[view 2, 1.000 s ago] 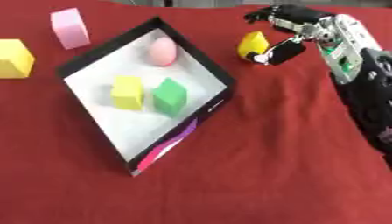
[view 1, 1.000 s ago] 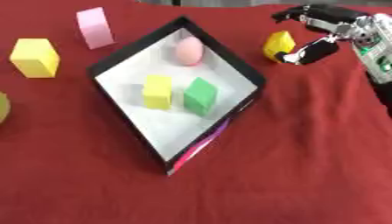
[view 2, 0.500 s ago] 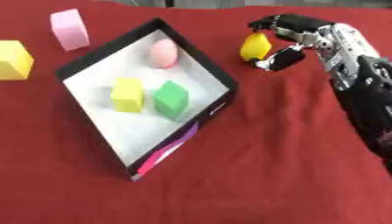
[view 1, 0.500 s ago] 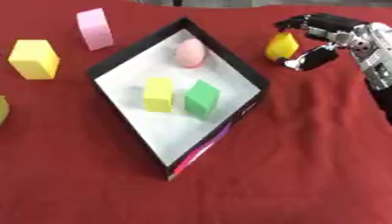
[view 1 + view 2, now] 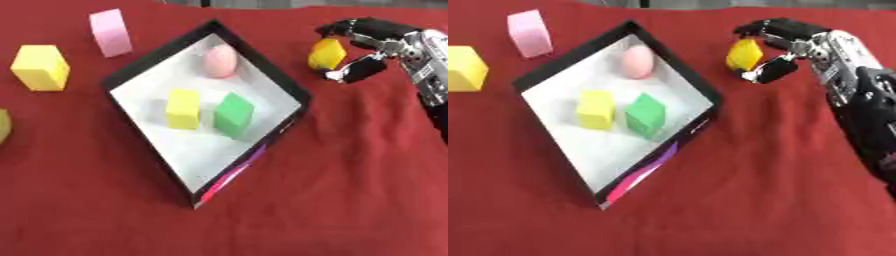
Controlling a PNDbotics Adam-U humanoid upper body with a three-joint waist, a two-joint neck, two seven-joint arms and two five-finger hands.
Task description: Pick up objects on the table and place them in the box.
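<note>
Left eye view gives us the counter [image 5: 350,200] under a red cloth, with a black-rimmed box [image 5: 290,88] set cornerwise near the middle, its floor white. Inside the box we see three things: a pink egg [image 5: 220,60] toward the far corner, a yellow block [image 5: 183,108] near the middle, and a green block [image 5: 233,114] just beside it on the right. A strip of pink and purple shows along the outside of the box's near right wall.

Our right hand [image 5: 798,47] comes in from the upper right, and its fingers [image 5: 776,26] are curled over the far side of a small yellow piece [image 5: 745,54] that sits on the cloth just outside the box's right wall. The thumb [image 5: 773,70] is bent in on the near right side of that piece, so the hand cups it from both sides; we cannot tell whether the piece is lifted off the cloth or resting on it.

Still out on the cloth to the left, we see a pink block [image 5: 111,32] standing near the far edge, a larger yellow cube [image 5: 40,67] well to the left of the box, and a sliver of something yellow-green [image 5: 3,126] cut off by the left border.

Our left hand shows in neither view.
</note>
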